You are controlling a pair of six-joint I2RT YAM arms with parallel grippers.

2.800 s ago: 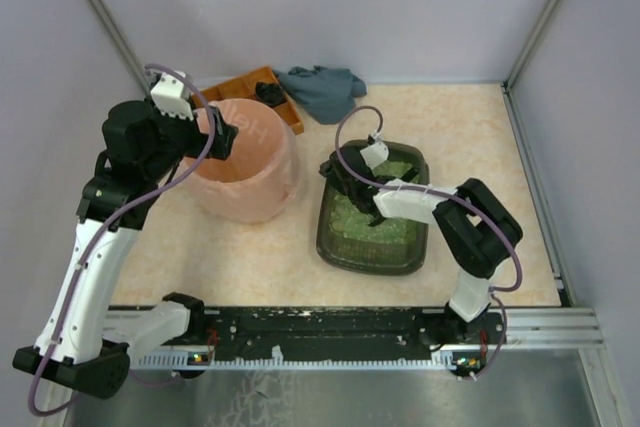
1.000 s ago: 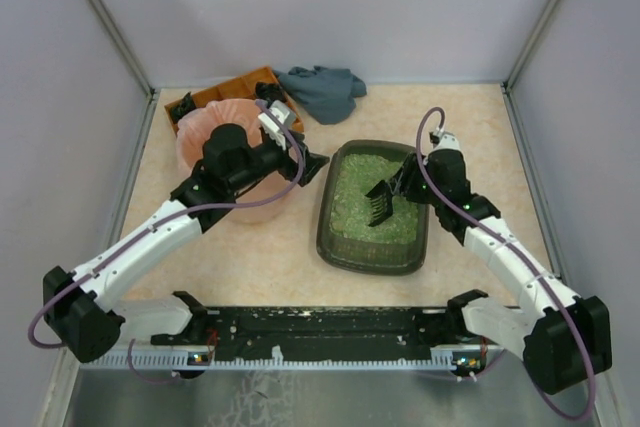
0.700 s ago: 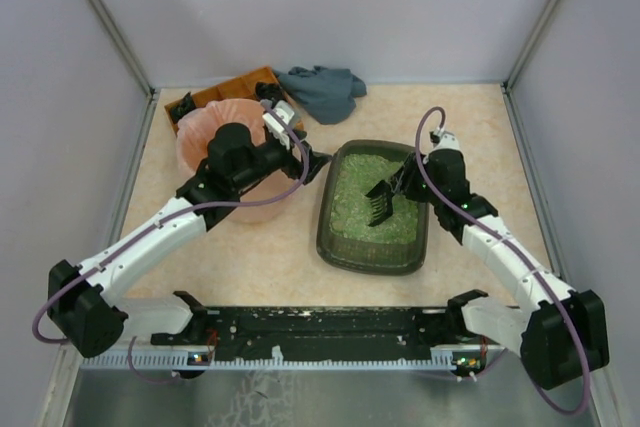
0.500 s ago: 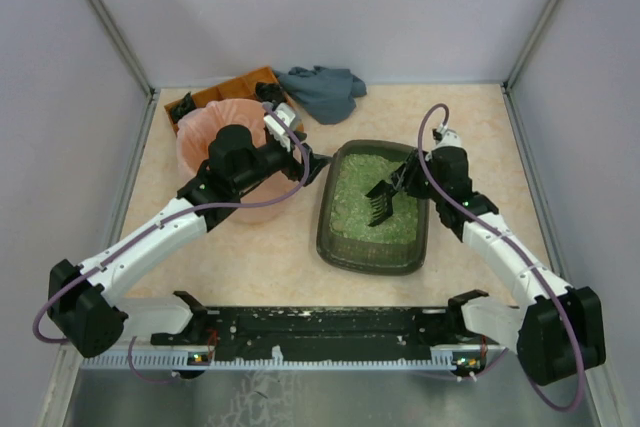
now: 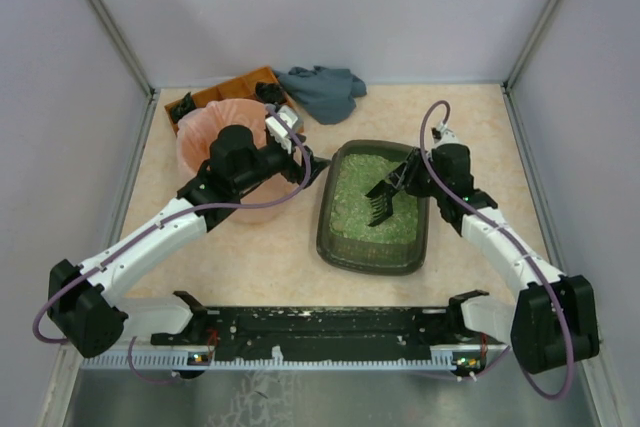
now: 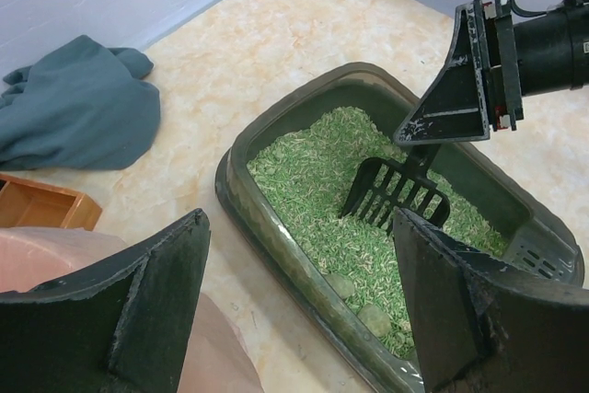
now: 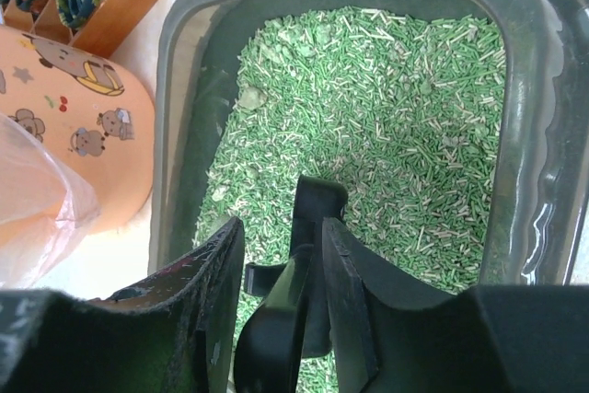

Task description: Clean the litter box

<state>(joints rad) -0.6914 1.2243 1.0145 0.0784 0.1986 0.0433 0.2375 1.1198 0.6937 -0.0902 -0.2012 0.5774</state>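
The litter box [image 5: 340,247] is a dark grey-green tray of green granules at mid-table, also seen in the left wrist view [image 6: 276,227] and the right wrist view [image 7: 175,89]. My right gripper [image 5: 405,179] [image 7: 281,236] is shut on the handle of a black slotted scoop [image 5: 380,202] [image 6: 396,195] [image 7: 313,218], whose blade hangs just over the granules. My left gripper [image 5: 312,165] [image 6: 302,227] is open and empty, hovering over the box's left rim beside the pink bin. Pale clumps [image 6: 339,284] lie in the granules near that rim.
A round pink-bagged bin [image 5: 215,132] stands left of the box, touching my left arm. An orange compartmented tray [image 5: 240,87] and a crumpled grey-blue cloth [image 5: 322,89] [image 6: 74,108] lie at the back. Walls close in the table on three sides.
My right gripper's fingers have drawn closer together around the scoop handle and the scoop has tipped slightly. My left gripper has moved down and well across from over the bin to the box's rim.
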